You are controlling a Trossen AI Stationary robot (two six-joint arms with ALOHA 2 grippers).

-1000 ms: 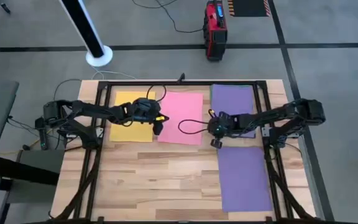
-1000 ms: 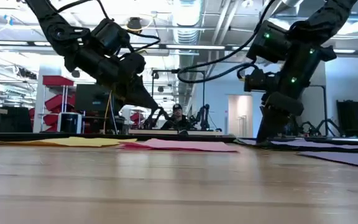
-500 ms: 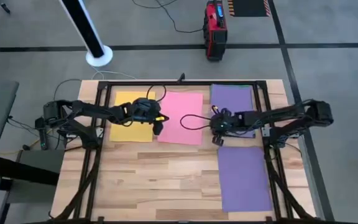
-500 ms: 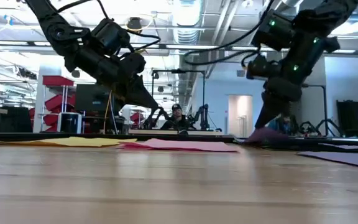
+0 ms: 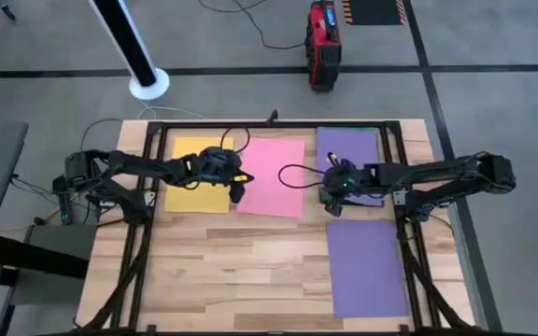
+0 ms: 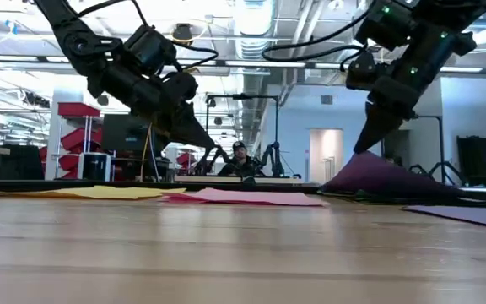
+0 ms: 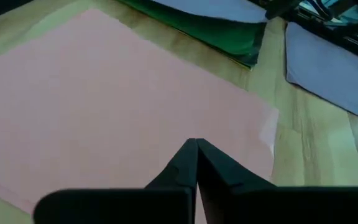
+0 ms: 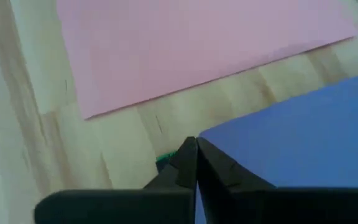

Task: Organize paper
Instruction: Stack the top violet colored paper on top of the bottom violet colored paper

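A yellow sheet, a pink sheet and a purple sheet lie flat on the wooden table. At the far right a second purple sheet rests on a green sheet. My right gripper is shut on this purple sheet's near left corner, which stands raised. My left gripper hangs shut above the pink sheet's left part, clear of it in the low view. My right gripper pinches the near left corner of the far purple sheet between its two fingers, one layer as far as shows. The fingers slant down from above. The corner is lifted off the green sheet; the sheet's far part stays down, sloping.
Black frame rails run along the table's left and right sides and far edge. Bare wood lies toward the near edge. A red device and a white pole base stand on the floor beyond the table.
My right gripper has risen and drawn a little toward the table's far edge, lifting the far purple sheet's near left corner off the stack. That corner now stands up as a slope, while the sheet's far part has stayed down.
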